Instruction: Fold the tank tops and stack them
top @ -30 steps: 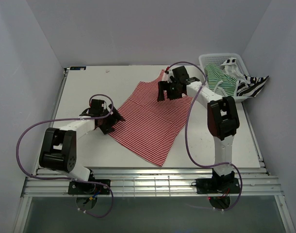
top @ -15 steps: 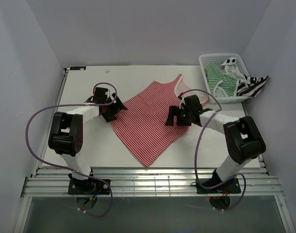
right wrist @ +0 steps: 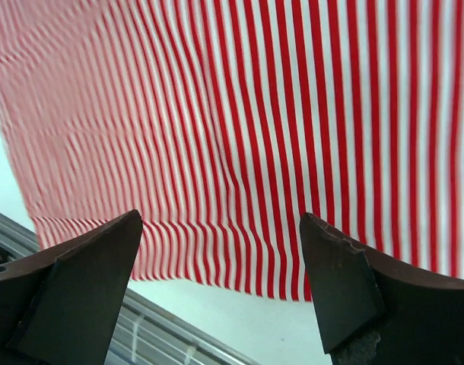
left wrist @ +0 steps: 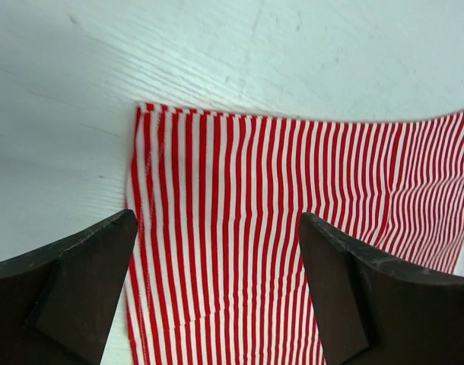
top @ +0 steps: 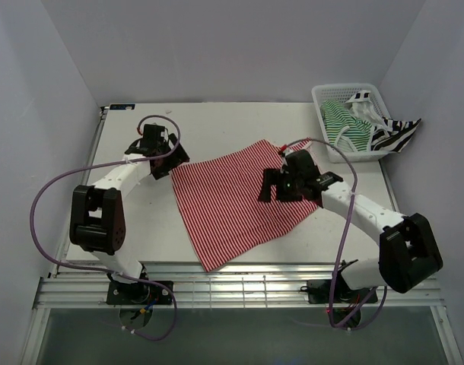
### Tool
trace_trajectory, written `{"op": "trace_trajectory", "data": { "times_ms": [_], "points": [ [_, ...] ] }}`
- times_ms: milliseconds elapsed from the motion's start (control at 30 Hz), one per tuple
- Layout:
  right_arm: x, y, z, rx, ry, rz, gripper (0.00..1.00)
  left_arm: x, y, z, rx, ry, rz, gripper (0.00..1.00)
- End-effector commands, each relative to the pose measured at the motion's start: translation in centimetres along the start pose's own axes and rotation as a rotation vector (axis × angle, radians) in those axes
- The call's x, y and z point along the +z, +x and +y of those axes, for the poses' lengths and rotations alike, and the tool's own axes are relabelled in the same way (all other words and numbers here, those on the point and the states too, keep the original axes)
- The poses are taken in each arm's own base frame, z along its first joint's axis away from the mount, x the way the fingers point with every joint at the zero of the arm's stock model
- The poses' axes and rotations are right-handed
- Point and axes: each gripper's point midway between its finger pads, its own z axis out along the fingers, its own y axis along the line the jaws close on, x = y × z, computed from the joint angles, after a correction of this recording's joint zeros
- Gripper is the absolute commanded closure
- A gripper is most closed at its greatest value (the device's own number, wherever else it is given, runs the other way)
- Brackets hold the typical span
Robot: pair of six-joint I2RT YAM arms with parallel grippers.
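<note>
Starting near: red-and-white top [top: 232, 201] lies opened out flat on the worktop [top: 217, 129], one corner reaching toward the near edge, with no fold in it yet. Right tool [right wrist: 220, 219] hovers over its right half, jaws spread, nothing pinched. Left tool [left wrist: 217, 219] sits farther back over the top's far left corner, jaws spread either side of the hem, holding nothing. Far right: green-and-white top [top: 342, 125] and black-and-white top [top: 395, 135] lie bunched in the basket [top: 320, 95], the latter spilling over its rim. Judgement: early stage, first top laid out only. All three folds and the whole stack remain.
</note>
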Motion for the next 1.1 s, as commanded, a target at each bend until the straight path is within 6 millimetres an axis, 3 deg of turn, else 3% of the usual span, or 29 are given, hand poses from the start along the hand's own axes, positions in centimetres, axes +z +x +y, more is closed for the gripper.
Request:
{"op": "trace_trajectory", "data": {
  "times_ms": [0, 67, 100, 133, 167, 200, 233, 267, 300, 333, 367, 400, 433, 467, 500, 667, 900, 1067],
  "points": [
    [-3.2, -10.5, 1.9, -0.120, 0.026, -0.221, 0.10, -2.8, -3.5, 2.0, 0.015, -0.136, -0.124, 0.02],
    [-3.2, -13.1, 1.2, -0.164, 0.047, -0.227, 0.10, -2.6, -3.6, 2.5, 0.006, -0.154, -0.110, 0.02],
    [-1.8, -14.0, 0.7, -0.174, 0.064, -0.206, 0.10, -2.3, -3.6, 2.5, 0.006, -0.149, -0.100, 0.02],
    [-2.5, -17.2, 1.7, -0.207, 0.047, -0.261, 0.10, -1.8, -3.4, 2.6, 0.008, -0.155, -0.089, 0.02],
    [-2.5, -18.7, 1.6, -0.234, 0.047, -0.277, 0.10, -1.5, -3.3, 2.6, 0.014, -0.157, -0.084, 0.02],
    [-0.6, -19.5, 0.8, -0.274, 0.062, -0.247, 0.10, -1.2, -3.3, 2.6, 0.020, -0.150, -0.076, 0.02],
    [-1.3, -22.8, 1.8, -0.297, 0.047, -0.306, 0.10, -0.9, -3.4, 2.6, 0.024, -0.150, -0.076, 0.02],
    [-1.1, -23.9, 1.3, -0.305, 0.045, -0.299, 0.10, -0.2, -3.3, 2.7, 0.027, -0.151, -0.067, 0.02],
    [1.6, -24.1, 0.3, -0.328, 0.050, -0.244, 0.10, 0.2, -3.3, 2.9, 0.021, -0.151, -0.060, 0.02],
    [2.3, -24.9, 0.1, -0.335, 0.055, -0.232, 0.10, 0.5, -3.2, 2.7, 0.019, -0.136, -0.048, 0.02],
    [1.1, -27.5, 0.8, -0.356, 0.056, -0.264, 0.10, 1.2, -2.9, 2.9, 0.015, -0.137, -0.034, 0.02],
    [3.9, -27.4, -0.3, -0.354, 0.069, -0.212, 0.10, 1.6, -2.9, 3.0, 0.011, -0.136, -0.028, 0.02],
    [4.3, -28.2, -0.8, -0.402, 0.094, -0.208, 0.10, 1.9, -2.7, 2.8, 0.011, -0.124, -0.021, 0.02],
    [3.8, -30.2, -0.3, -0.429, 0.095, -0.250, 0.10, 2.2, -2.5, 2.8, 0.011, -0.119, -0.013, 0.02],
    [5.8, -29.7, -1.3, -0.436, 0.105, -0.209, 0.10, 2.8, -2.1, 2.9, 0.012, -0.119, 0.002, 0.02],
    [7.7, -30.6, -3.9, -0.425, 0.129, -0.214, 0.09, 4.4, -1.0, 3.1, 0.008, -0.108, 0.044, 0.06],
    [12.2, -28.7, -5.7, -0.421, 0.070, -0.164, 0.08, 6.2, 0.1, 3.1, 0.004, -0.083, 0.082, 0.12],
    [14.5, -28.1, -7.1, -0.405, 0.084, -0.144, 0.05, 7.3, 0.7, 2.9, 0.007, -0.052, 0.112, 0.31]
  ]
}}
